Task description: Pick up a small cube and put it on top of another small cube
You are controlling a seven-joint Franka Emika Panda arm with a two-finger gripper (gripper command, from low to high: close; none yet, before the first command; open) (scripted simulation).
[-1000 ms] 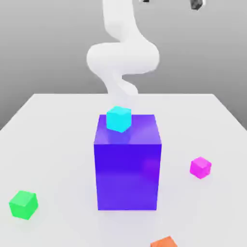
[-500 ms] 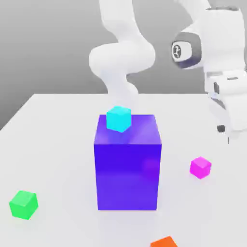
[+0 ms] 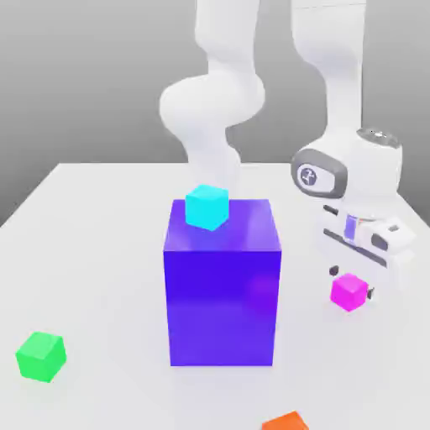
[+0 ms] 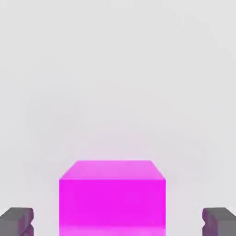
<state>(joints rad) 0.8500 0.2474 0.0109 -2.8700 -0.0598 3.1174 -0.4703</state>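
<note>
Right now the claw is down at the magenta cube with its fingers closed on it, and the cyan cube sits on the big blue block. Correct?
Not quite: the claw isn't closed on the magenta cube. The hand view shows a gap on both sides of it. The rest holds.

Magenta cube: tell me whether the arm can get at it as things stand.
Likely yes: the pincer stands open around the magenta cube, a gap on either side, nothing in between.
</note>
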